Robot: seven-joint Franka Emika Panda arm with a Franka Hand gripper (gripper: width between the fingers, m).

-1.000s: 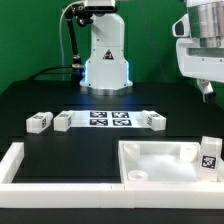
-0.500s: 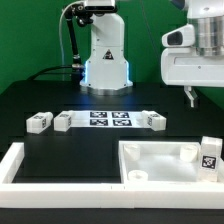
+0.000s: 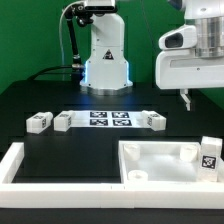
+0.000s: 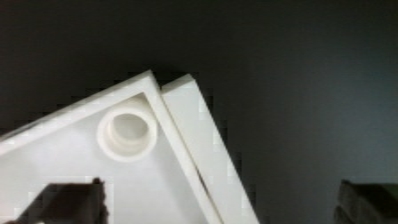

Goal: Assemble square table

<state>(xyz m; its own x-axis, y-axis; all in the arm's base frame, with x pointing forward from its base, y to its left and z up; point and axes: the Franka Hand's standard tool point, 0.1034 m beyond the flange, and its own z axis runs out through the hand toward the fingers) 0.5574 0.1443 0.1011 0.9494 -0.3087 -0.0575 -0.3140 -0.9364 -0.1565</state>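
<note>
Up over one corner of the square panel (image 3: 160,160), lying near right on the table (image 3: 40,95), my gripper (image 4: 221,203) hangs with jaws spread wide, empty. Descending from here, a finger (image 3: 184,98) could strike the raised rim (image 4: 187,140) and shove the panel askew.

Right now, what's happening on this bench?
The arm hangs above the white square tabletop, fingers open and empty, over one corner socket. One leg is already fitted: three leg blocks lie beside the marker board, and a fourth leg block stands in the tabletop's near corner on the exterior view's right.
</note>
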